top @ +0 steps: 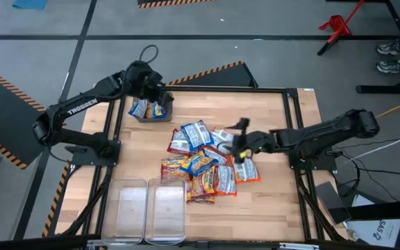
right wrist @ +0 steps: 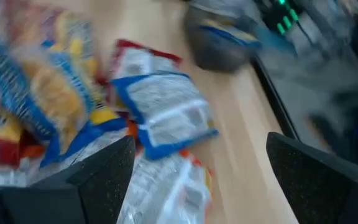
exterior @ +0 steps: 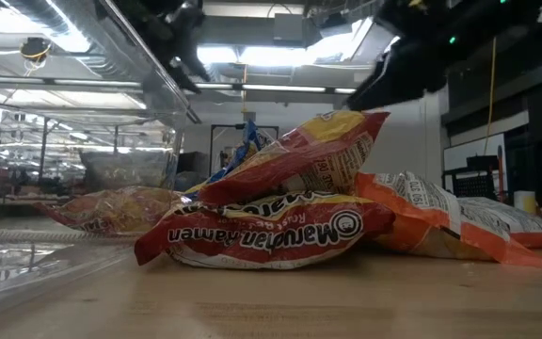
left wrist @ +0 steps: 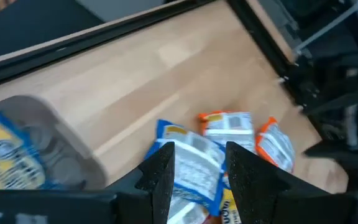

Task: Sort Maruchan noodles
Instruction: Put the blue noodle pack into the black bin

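Observation:
The Maruchan noodles (top: 201, 161) lie in a loose overlapping pile at the middle of the table, blue, red and orange packets mixed. In the low view a red packet (exterior: 271, 231) lies at the bottom of the pile, with others leaning on it. Two blue-and-yellow packets (top: 148, 108) sit in a small grey bin (top: 167, 117) at the far left. My left gripper (top: 164, 97) (left wrist: 197, 174) hovers open and empty beside that bin's far right corner. My right gripper (top: 240, 142) (right wrist: 201, 180) hangs wide open over the pile's right side, above orange-edged packets.
Two clear plastic bins (top: 132, 208) (top: 167, 208) stand side by side at the table's near left edge. A black frame (top: 292, 89) borders the table. Bare wood shows at the far right and along the near right.

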Robot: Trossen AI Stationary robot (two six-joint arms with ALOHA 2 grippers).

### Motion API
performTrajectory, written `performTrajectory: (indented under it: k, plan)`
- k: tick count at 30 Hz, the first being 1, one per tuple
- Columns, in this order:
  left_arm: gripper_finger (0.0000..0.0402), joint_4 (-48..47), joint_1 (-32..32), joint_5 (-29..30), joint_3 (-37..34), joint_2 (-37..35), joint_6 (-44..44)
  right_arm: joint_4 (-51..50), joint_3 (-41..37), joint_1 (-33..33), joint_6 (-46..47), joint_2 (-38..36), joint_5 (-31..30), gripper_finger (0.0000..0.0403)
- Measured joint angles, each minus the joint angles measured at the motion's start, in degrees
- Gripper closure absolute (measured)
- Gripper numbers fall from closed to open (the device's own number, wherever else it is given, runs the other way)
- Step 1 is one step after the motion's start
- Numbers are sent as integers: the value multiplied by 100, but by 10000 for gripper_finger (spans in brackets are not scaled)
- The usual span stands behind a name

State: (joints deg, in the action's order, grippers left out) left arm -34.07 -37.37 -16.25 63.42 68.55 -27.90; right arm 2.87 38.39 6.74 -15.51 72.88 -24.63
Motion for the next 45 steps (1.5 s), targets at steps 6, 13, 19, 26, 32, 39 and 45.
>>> performTrajectory:
  k: [6, 13, 19, 26, 32, 39, 45]
  plan:
    - [265, 401, 714, 303, 0, 2, 3, 1632, 31, -86, -1325, 1261, 322, 52]
    - [265, 473, 1141, 822, 0, 4, 12, 1872, 422, -674, -1338, 2270, 644, 52]
    - [265, 472, 1258, 909, 0, 4, 11, 1832, 525, -1045, -1314, 2668, 1014, 52]
    - [265, 472, 1393, 1369, 0, 4, -363, 1664, 595, -1506, 1047, 2543, 922, 52]
    - [265, 477, 1393, 1417, 0, 4, -498, 1141, 1182, -2027, 2757, 2630, 2048, 52]
    - [265, 460, 1427, 1412, 0, 5, -496, 727, 1814, -2304, 2977, 3229, 2465, 52]
    - [265, 457, 1510, 1408, 0, 7, -494, 719, 1976, -2302, 3271, 3658, 2704, 52]
